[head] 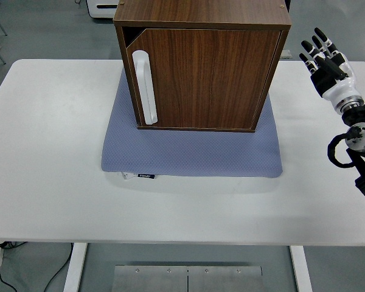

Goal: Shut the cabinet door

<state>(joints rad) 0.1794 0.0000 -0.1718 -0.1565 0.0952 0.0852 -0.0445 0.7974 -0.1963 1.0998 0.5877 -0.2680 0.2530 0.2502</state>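
Observation:
A dark wood cabinet (202,64) stands on a blue-grey mat (191,152) at the table's middle back. Its door (201,79) is shut, with an opening showing at its cut-off top left corner. A white vertical handle (145,87) is on the door's left side. My right hand (325,61) is raised to the right of the cabinet, apart from it, with fingers straight and spread, holding nothing. My left arm does not show.
The white table (48,152) lies bare to the left and in front of the mat. A small label tag (145,176) sits at the mat's front edge. A white object (103,7) stands on the floor behind the table.

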